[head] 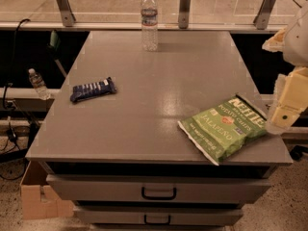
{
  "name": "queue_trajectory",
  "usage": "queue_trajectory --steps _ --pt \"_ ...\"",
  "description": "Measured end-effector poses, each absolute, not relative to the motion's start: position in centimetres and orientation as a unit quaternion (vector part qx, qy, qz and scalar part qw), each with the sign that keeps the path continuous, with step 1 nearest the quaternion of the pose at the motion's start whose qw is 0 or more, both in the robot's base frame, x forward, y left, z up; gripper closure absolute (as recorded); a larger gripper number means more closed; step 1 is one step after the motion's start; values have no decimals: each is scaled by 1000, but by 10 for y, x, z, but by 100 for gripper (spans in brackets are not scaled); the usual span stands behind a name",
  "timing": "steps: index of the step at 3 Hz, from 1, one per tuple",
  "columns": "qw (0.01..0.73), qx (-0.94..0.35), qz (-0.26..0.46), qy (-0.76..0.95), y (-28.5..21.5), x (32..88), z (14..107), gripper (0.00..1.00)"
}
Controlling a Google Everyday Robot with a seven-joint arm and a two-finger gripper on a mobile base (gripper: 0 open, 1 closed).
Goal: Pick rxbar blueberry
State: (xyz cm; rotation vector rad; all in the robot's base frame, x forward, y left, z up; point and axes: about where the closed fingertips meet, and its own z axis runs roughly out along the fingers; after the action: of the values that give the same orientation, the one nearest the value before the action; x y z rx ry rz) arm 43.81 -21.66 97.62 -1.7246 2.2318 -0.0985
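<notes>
While pincer (282, 115) at right edge, rxbar blueberry (93, 89) far left.

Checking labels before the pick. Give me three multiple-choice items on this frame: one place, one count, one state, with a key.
1. Relative to the rxbar blueberry, the gripper is:
A) directly above it
B) across the table, at the right edge
C) behind it, at the far edge

2. How many drawer handles show on the front?
A) one
B) two
C) four

3. The water bottle is:
A) upright
B) on its side
C) off the table

Key:
1 B: the gripper is by the chip bag, and the bar lies at the left.
2 B: one handle on each of two drawers.
3 A: it stands cap-up at the far edge.
</notes>
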Motion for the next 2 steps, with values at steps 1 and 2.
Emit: queue_trajectory --steps 1,2 --pt "159 -603 -35 781 -217 438 976 0" --pt "172 -616 -24 769 -203 448 976 0"
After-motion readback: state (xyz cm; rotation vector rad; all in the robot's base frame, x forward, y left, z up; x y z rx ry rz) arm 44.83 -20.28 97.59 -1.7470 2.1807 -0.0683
